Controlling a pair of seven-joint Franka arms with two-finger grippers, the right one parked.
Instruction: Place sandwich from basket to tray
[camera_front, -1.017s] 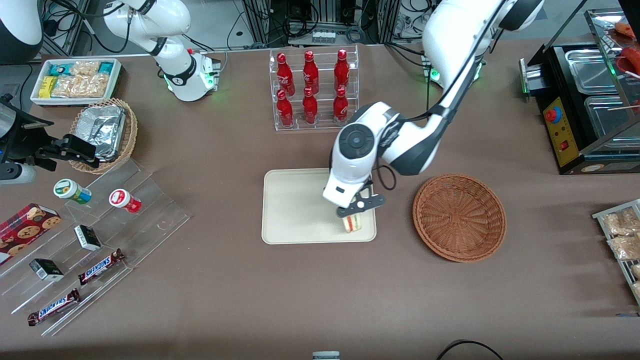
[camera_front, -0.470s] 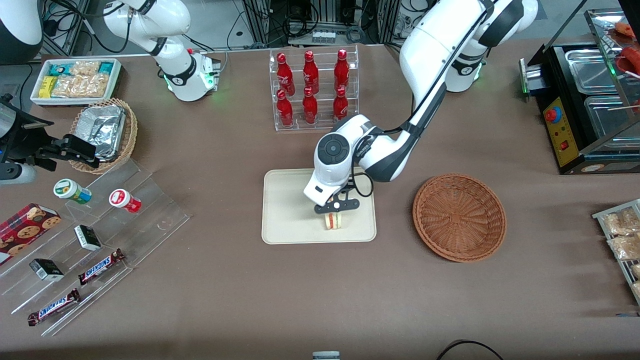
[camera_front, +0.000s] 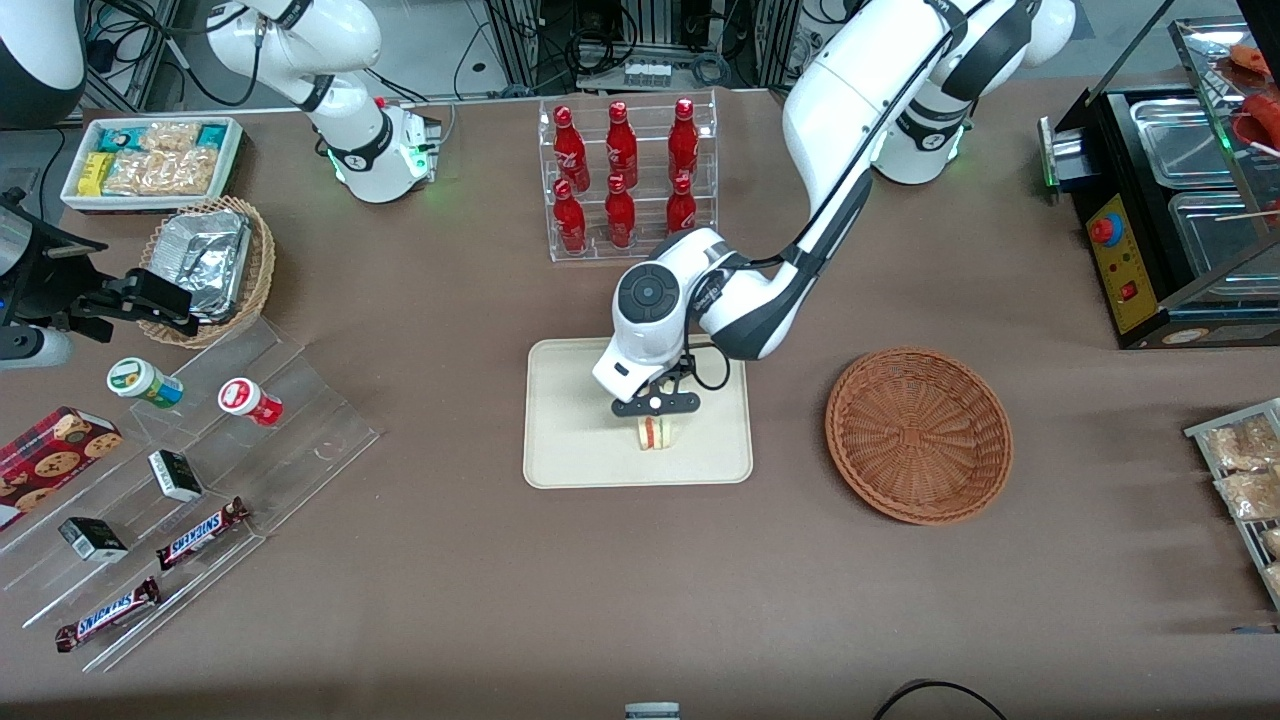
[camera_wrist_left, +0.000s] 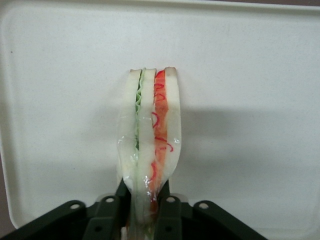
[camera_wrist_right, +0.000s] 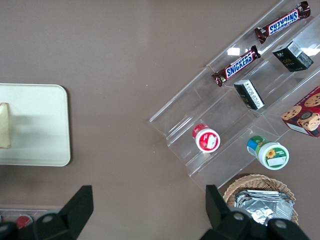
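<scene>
Placement step, near the end. Gripper (camera_front: 656, 412) over the tray (camera_front: 570, 440), jaws clamped on the sandwich (camera_front: 654, 433), wrapped wedge standing on edge with filling stripe showing (camera_wrist_left: 148, 145). Basket (camera_front: 918, 434) empty, toward the working arm's end. Contact with tray surface unclear. Next, probably: settle down, release, lift straight up; tipping risk on that narrow edge.

One sandwich (camera_front: 655, 433), one tray (camera_front: 570, 440), six red bottles (camera_front: 620, 175), two Snickers bars (camera_front: 150, 575)
</scene>
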